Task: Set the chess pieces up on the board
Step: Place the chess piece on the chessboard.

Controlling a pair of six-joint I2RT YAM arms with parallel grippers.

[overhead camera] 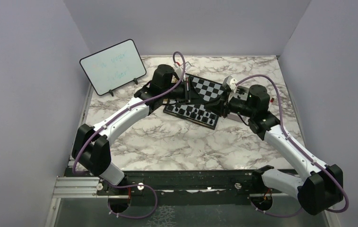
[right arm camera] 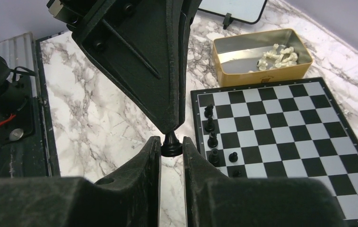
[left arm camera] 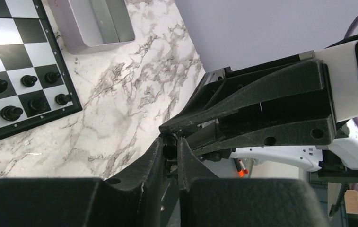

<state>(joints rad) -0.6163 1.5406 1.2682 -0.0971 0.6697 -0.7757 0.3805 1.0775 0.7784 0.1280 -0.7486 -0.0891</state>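
Marble-veined tabletop (overhead camera: 167,142) lies beneath a handover; right gripper (right arm camera: 171,150) lets go of the small black chessman's base; left gripper (right arm camera: 172,127) pinches its head, seemingly to reorient it for the black-and-white checked board (right arm camera: 285,137) just beside.

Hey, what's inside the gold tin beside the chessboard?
Cream-white chess pieces lie heaped toward one end of the tin; the rest of the visible floor is bare. Its near wall hides a strip of floor, and the heap is too tangled to count.

left gripper (left arm camera: 170,144) — pinching black piece (left arm camera: 169,140) | right gripper (left arm camera: 164,129) meets it
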